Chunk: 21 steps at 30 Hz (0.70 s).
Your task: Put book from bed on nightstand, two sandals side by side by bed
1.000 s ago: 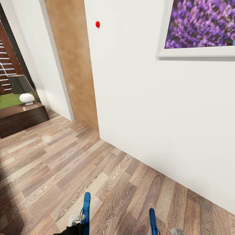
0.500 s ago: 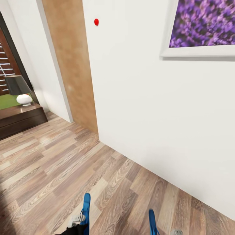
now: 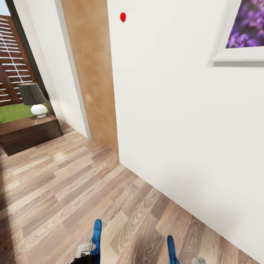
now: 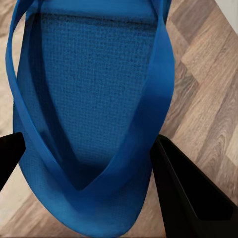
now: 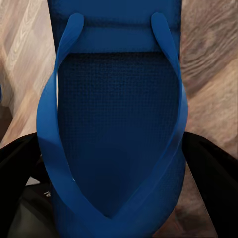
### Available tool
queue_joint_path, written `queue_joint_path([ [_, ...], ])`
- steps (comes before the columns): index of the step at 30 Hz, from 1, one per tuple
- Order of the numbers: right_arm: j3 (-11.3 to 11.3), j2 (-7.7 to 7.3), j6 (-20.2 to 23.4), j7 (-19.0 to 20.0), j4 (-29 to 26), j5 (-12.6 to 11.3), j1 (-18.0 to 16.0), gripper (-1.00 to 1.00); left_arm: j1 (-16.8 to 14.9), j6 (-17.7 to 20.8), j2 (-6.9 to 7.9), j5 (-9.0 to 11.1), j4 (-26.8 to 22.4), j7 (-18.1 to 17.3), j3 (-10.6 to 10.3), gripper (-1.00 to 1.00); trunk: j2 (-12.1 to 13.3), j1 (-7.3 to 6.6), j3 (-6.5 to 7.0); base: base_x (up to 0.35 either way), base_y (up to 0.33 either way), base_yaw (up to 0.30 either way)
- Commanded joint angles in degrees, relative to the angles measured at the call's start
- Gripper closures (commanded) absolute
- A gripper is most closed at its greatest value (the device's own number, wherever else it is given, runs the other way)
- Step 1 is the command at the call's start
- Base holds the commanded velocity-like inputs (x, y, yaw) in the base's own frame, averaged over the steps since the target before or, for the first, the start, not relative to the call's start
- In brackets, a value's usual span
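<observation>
A: Where are the sandals?

B: One in each gripper. In the head view the left sandal (image 3: 96, 234) sticks up on edge from the left gripper (image 3: 85, 250) at the bottom of the frame, and the right sandal (image 3: 171, 249) does the same just by the right gripper (image 3: 198, 260), well apart from the first.

A: And the jaws?

B: In the left wrist view the left gripper (image 4: 84, 168) has its dark fingers (image 4: 183, 193) pressed against both sides of the left sandal (image 4: 89, 109), near the toe where the straps meet, so the jaws are clenched on it. In the right wrist view it is the same: the right gripper (image 5: 111, 183) has its black fingers (image 5: 213, 183) on either side of the right sandal (image 5: 116, 114), grasping it.

A: What is beyond them?

B: The wood-plank floor (image 3: 66, 190) lies below both sandals. A white wall (image 3: 176, 121) runs along the floor's right side, with a small red dot (image 3: 123, 17) high on it and the corner of a lavender picture (image 3: 244, 33) further right. A brown door (image 3: 91, 73) stands just left of the wall's corner.

A: Anything else?

B: Far left of the door, a dark low cabinet (image 3: 29, 134) sits on the floor by a dark-framed window (image 3: 18, 73). A lamp (image 3: 35, 101) with a dark shade and white base stands on its surface.
</observation>
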Motion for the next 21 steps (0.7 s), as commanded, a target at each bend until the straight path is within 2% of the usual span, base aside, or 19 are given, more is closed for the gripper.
queue_joint_path([
  [1,-0.11,-0.01,0.28,0.23,0.02,-0.40,-0.01,1.00,-0.05,-0.02,-0.02,0.02,0.07,-0.30,0.26,1.00,-0.02,0.02,-0.10,0.310,0.000,0.251],
  [7,-0.11,-0.01,0.28,0.31,0.02,-0.40,-0.01,1.00,-0.05,-0.06,-0.02,0.23,0.09,-0.30,0.27,1.00,-0.02,0.02,-0.40,0.192,0.000,0.251],
  [21,-0.10,-0.01,0.19,0.23,0.02,-0.40,-0.01,1.00,-0.05,-0.06,-0.08,0.28,0.09,-0.30,0.29,1.00,-0.02,0.02,-1.09,0.010,0.000,0.251],
])
